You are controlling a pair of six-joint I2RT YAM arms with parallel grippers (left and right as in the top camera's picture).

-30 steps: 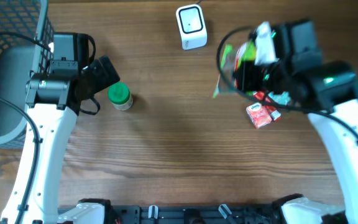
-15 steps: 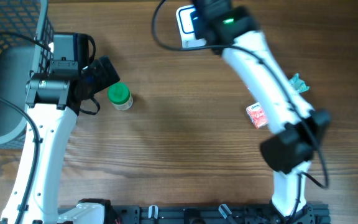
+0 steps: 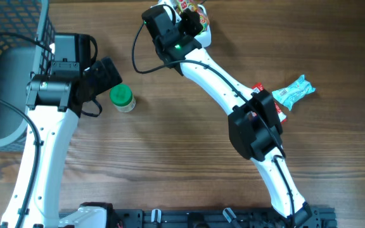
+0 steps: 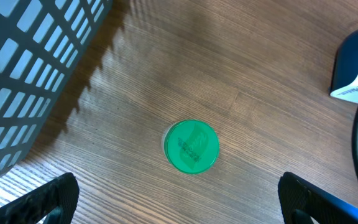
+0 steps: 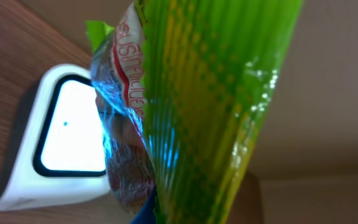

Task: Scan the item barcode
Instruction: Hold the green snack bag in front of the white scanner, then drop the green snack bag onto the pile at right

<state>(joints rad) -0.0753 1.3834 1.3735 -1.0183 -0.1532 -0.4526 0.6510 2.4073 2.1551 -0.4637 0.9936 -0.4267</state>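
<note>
- The right gripper [image 3: 187,19] is clamped tight on the snack bag [image 5: 210,93]. We've got the arm stretched across to the far edge of the table [image 3: 170,145].
- The snack bag hangs just in front of the scanner [image 5: 73,134], overlapping the right side of its lit window in the right wrist view. We can't tell whether they touch.
- We see no barcode in any view. Only crinkled green-yellow foil and some red print show.
- To do this step well, we judge the printed panel should face the window square on and be held flat and steady. The foil is shiny and creased, so glare or a fold could spoil the read.
- If nothing reads, we'd roll the wrist slowly rather than shove the bag closer.
- The left gripper [image 4: 176,186] is spread wide and holds nothing. It hovers over the green-lidded jar [image 4: 191,146], well clear of the scanner.
- On edges, the scanner sits right at the far table edge, so there is little room beyond it. Any pull-back should come toward us.
- For room, there is open wood in the middle. The basket [image 3: 45,38] blocks the far left.
- A teal packet [image 3: 293,92] and a red packet [image 3: 279,116] lie beside the right arm's elbow, so a low swing back could sweep them.
</note>
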